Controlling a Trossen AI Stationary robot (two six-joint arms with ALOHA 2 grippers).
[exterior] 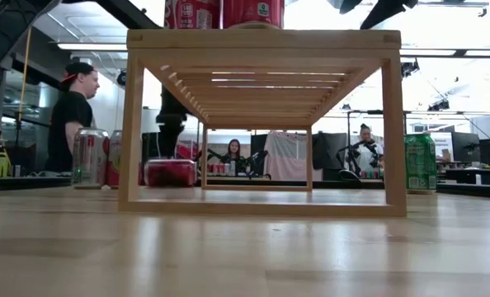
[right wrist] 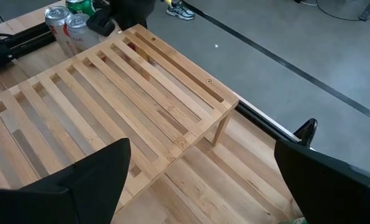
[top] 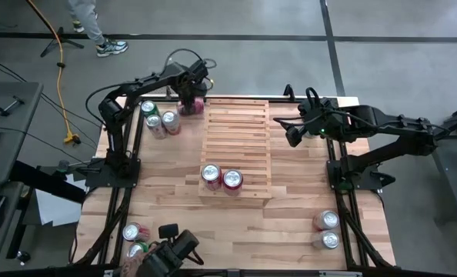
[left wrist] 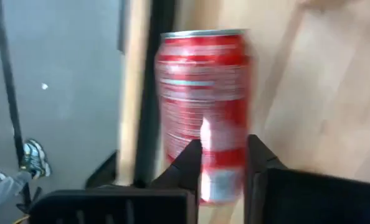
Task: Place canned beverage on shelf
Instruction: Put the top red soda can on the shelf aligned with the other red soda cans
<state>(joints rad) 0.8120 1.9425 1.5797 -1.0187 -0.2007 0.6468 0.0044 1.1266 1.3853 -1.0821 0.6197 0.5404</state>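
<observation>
Nearest you on the high view, at 7 o'clock on the wooden tabletop (top: pixel 290 223), two cans (top: pixel 134 238) stood beside a dark piece of gear (top: pixel 171 250) at the table's front edge. At 5 o'clock another pair of cans (top: pixel 327 229) sat close together, one just behind the other.

At the center you had the shelf (top: pixel 240 135), a pale slatted rack. Two red-and-white cans (top: pixel 221 178) stood side by side, touching, on its front tier; the slats behind them were bare. From the low view, their bases showed on top of the shelf (exterior: pixel 261 40), with a green can (exterior: pixel 420 162) off to one side on the table.

At 3 o'clock your right gripper (top: pixel 294 132) hung just past the shelf's right edge, fingers spread wide apart with nothing between them. Its wrist view looked down over the shelf's slats (right wrist: pixel 116 99).

Farthest off, at 11 o'clock, your left gripper (top: pixel 191 102) was at the shelf's back left corner, closed empty beside a red canned beverage (left wrist: pixel 203 106). In the wrist view, the fingers (left wrist: pixel 188 165) were shut in front of the can's lower part. Just left of it, three more cans (top: pixel 158 119) were clustered, one with a green top.

Beyond the table, a person's legs and sneakers (top: pixel 105 42) showed on the floor.
</observation>
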